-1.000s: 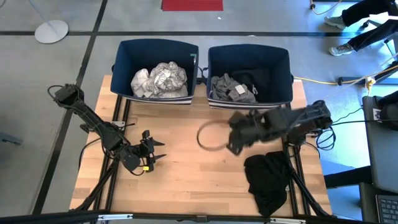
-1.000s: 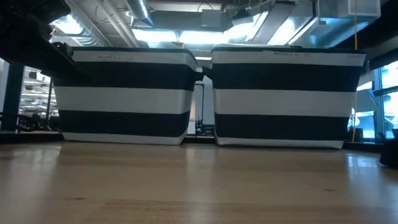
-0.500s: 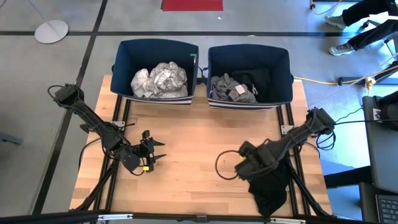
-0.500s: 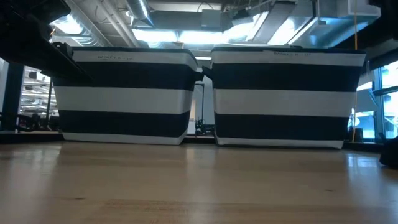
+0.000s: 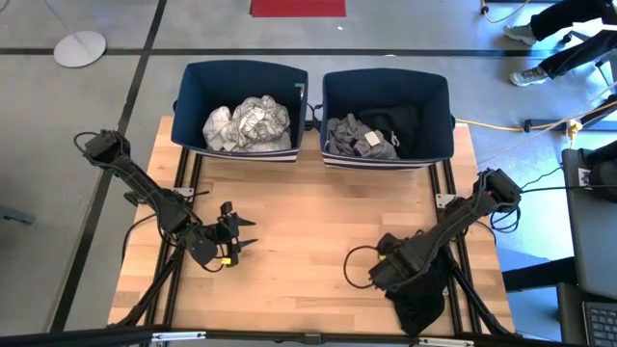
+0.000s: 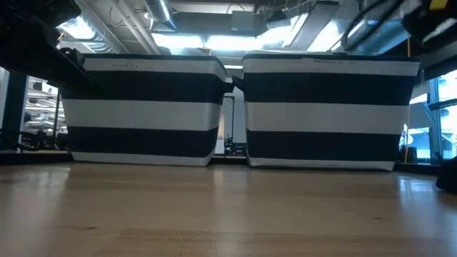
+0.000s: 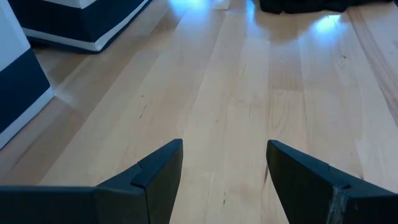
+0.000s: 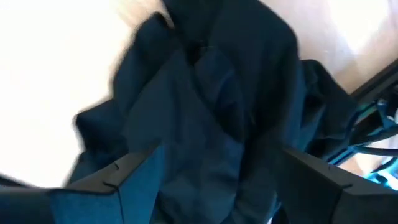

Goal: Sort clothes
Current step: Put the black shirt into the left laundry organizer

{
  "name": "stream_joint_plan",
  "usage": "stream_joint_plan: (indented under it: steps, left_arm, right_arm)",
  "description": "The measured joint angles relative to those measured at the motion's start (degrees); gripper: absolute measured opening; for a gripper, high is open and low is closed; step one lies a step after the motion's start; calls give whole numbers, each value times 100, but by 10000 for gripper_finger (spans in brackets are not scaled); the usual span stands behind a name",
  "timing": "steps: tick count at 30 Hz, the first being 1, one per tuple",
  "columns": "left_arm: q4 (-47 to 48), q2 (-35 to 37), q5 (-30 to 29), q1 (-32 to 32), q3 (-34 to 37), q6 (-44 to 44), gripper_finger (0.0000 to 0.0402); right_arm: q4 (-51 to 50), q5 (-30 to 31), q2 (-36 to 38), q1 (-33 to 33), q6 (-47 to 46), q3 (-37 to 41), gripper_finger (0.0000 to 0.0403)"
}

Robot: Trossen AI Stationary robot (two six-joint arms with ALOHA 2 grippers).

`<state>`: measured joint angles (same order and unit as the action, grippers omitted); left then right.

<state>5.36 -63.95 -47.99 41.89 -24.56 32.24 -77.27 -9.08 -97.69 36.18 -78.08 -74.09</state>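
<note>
A black garment (image 5: 422, 294) lies crumpled on the table at the near right; it also shows in the right wrist view (image 8: 211, 93) and far off in the left wrist view (image 7: 305, 5). My right gripper (image 5: 388, 274) is open and hangs over the garment's left edge, pointing down, with its fingers on either side of a fold (image 8: 221, 152). My left gripper (image 5: 237, 241) is open and empty (image 7: 224, 146) and rests low over the table at the near left. White and grey-patterned clothes (image 5: 247, 123) lie in the left bin. Grey and black clothes (image 5: 371, 135) lie in the right bin. My right gripper is open over the black garment's folds (image 8: 205, 124), coming from above. I cannot tell whether its fingers (image 8: 124, 180) touch the cloth.
Two navy bins stand side by side at the table's far edge, the left bin (image 5: 189, 106) and the right bin (image 5: 443, 106). In the low view they are striped walls (image 6: 143, 107). Bare wood (image 5: 299, 222) lies between the arms. A person's legs (image 5: 569, 48) show beyond the far right corner.
My right gripper has swung from in front of the right bin toward the table's near edge and gone down over the black garment. The garment has stayed where it was.
</note>
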Motion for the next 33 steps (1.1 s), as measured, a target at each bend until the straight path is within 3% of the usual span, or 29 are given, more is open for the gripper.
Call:
stream_joint_plan:
  steps: [5, 8, 20, 26, 33]
  left_arm:
    - [1, 1, 0, 0, 0, -10, 223]
    - [1, 0, 0, 0, 0, -24, 223]
    - [3, 1, -24, 0, 0, -60, 223]
    - [3, 0, -24, 0, 0, -49, 223]
    - [1, 1, -26, 0, 0, -23, 223]
  right_arm:
    - [239, -14, 0, -6, 74, 361, 277]
    - [352, -140, 0, -7, 209, 441, 254]
    - [533, 98, 0, -9, 514, 455, 12]
    - [387, -49, 1, -22, 705, 256, 18]
    - [-279, 1097, 4, -27, 1084, -951, 11]
